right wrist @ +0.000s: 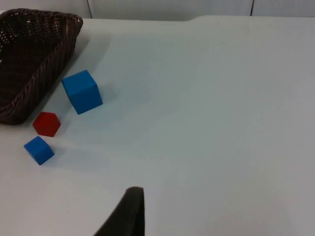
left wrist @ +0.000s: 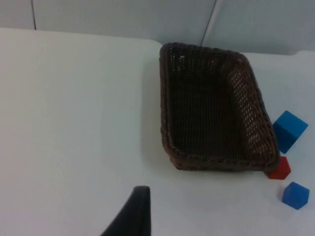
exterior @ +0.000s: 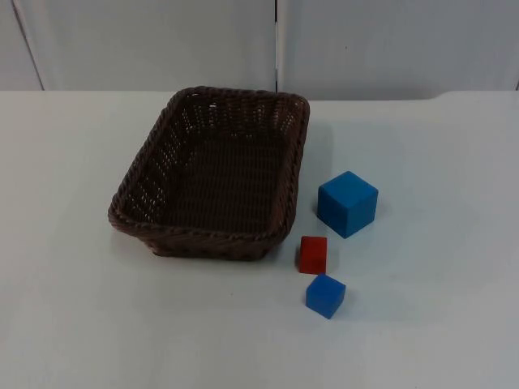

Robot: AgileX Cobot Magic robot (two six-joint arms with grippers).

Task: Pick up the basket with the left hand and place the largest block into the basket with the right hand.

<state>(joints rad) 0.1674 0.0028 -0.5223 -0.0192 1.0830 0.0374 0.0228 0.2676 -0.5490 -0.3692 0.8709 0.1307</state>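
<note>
the brown wicker basket [exterior: 212,174] sits flat on the white surface [exterior: 73,243], with nothing inside it; the large blue block [exterior: 347,203] stands just beside the basket's right wall, apart from it; the red block [exterior: 313,254] lies near the basket's front right corner, and the small blue block [exterior: 325,296] is just in front of the red one, with a narrow gap between them; of the 3 blocks the large blue block is plainly the biggest, so it is the one meant for the basket; judging from how things lie, no step of the task is done yet: the basket is not lifted and the large blue block is untouched; the left hand [left wrist: 132,216] hangs above bare surface, well apart from the basket, on its left side, and grasps nothing; whether its fingers are spread or closed i cannot tell; the right hand [right wrist: 125,212] hangs over bare surface to the right of the blocks, well apart from them, holding nothing, and its state too i cannot tell; what is left, as i judge it, is everything: the left hand must reach the basket's rim and raise it, then the right hand must take the large blue block and set it inside
</note>
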